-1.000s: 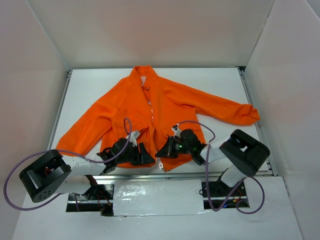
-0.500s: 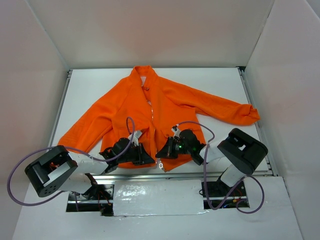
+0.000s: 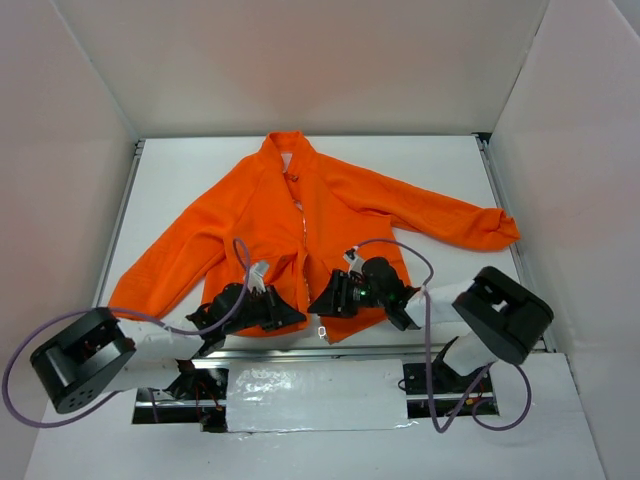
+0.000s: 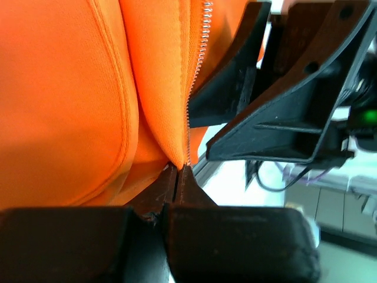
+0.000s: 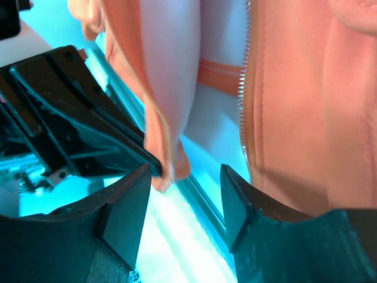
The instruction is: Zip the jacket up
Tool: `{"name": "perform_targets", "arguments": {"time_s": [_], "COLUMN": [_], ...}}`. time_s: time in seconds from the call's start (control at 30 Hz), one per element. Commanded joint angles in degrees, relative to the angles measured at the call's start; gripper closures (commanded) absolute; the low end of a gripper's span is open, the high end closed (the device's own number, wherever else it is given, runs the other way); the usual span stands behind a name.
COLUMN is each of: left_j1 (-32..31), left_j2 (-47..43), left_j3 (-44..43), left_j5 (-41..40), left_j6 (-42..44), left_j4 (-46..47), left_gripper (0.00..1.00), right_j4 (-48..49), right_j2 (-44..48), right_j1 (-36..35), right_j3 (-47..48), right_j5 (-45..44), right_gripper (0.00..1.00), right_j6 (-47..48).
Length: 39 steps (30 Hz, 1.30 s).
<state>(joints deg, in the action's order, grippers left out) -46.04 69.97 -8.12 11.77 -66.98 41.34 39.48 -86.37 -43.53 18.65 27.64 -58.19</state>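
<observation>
Left gripper (image 4: 178, 171) clenches the bright orange fleece jacket (image 3: 340, 210) beside its pale zipper (image 4: 198, 65); right gripper (image 5: 185, 174) gapes, seemingly empty. Hold taut, align both zipper ends.

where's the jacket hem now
Top view: the jacket hem sits at the near table edge, between the left end effector, pinching its zipper corner, and the right end effector.

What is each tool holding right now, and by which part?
The left tool is shut on the jacket, pinching a front panel's bottom corner where the zipper ends. The right tool is open and holds nothing.
</observation>
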Motion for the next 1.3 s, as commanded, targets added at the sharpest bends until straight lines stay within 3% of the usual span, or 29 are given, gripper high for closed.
{"name": "perform_targets", "arguments": {"time_s": [0.0,0.13,0.2,0.33,0.43,0.67,1.07,1.27], "left_j1": [-0.45,-2.38,-3.78,-5.55,-6.86,-9.15,-10.38,-10.38], "left_j2": [-6.93,-14.33,-17.31,-18.21,-16.28,-14.34,-12.85,-14.78], "left_j3": [1.88,3.28,3.29,2.32,4.51,6.62,6.18,6.45], "left_j5": [-8.40,-16.41,-20.45,-23.10,-22.76,-22.76,-23.11,-23.37], "left_j6": [-4.91,-9.47,-9.49,-8.43,-8.87,-8.34,-7.64,-7.20], "left_j4": [0.50,-4.59,-5.48,-5.67,2.22,10.41,11.65,10.78], "left_gripper": [1.00,1.00,1.00,1.00,1.00,1.00,1.00,1.00], "right_j4": [-11.59,-28.98,-30.34,-21.25,-13.94,-8.99,-3.10,-4.78], "right_j2": [8.11,14.73,17.01,19.04,17.04,9.92,7.79,8.93], "right_j1": [-0.42,-0.59,-0.68,-0.59,-0.68,-0.59,-0.77,-0.77], "right_j3": [1.82,4.98,5.69,3.59,2.88,5.95,6.57,4.99], "right_j5": [-5.65,-12.95,-10.96,-2.01,2.49,6.10,8.57,2.27], "right_gripper": [0.42,0.42,0.44,0.45,0.45,0.54,0.57,0.58], "right_j6": [5.62,12.21,15.11,14.09,11.01,9.68,8.10,6.52]}}
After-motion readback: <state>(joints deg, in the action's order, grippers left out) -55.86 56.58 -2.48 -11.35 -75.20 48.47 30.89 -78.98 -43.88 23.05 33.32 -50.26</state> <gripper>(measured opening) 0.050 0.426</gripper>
